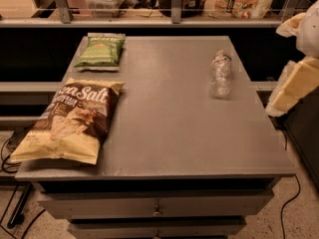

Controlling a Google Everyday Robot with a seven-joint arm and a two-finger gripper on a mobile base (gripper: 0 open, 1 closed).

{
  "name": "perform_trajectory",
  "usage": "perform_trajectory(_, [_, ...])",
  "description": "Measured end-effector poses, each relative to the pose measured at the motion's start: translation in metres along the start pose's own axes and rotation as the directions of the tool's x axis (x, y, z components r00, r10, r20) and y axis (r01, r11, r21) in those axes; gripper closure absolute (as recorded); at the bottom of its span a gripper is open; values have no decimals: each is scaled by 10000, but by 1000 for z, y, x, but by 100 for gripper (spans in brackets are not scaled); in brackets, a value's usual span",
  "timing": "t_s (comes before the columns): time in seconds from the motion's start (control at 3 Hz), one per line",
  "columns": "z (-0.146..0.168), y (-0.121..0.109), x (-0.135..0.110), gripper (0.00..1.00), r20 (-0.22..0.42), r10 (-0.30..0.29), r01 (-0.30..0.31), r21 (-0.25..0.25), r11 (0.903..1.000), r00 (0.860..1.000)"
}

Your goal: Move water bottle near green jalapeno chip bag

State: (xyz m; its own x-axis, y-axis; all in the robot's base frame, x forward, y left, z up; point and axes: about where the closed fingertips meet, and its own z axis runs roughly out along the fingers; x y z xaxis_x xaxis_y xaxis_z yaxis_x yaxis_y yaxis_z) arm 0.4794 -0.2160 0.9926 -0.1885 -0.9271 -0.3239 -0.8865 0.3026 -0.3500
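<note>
Water bottle [221,74] lying flat | tool [295,85] to its right, seemingly apart

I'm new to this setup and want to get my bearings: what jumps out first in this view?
The big yellow-and-brown Sea Salt chip bag at the grey table's front left grabs the eye first. The small green chip bag lies at the back left, and the clear water bottle lies on its side near the right edge. The robot's pale claw hangs beyond the table's right side, apart from the bottle.
</note>
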Motion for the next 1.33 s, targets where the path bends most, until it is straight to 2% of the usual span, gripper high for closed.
perform_trajectory(0.67, [0, -3, -1, 0, 203, 43, -43, -15, 10000, 9998])
perform_trajectory(1.0, [14, -18, -1, 0, 1011, 937, -939, -19, 9956, 9905])
perform_trajectory(1.33, [42, -43, 2, 0, 2249, 2500, -2438, -550, 9683, 9418])
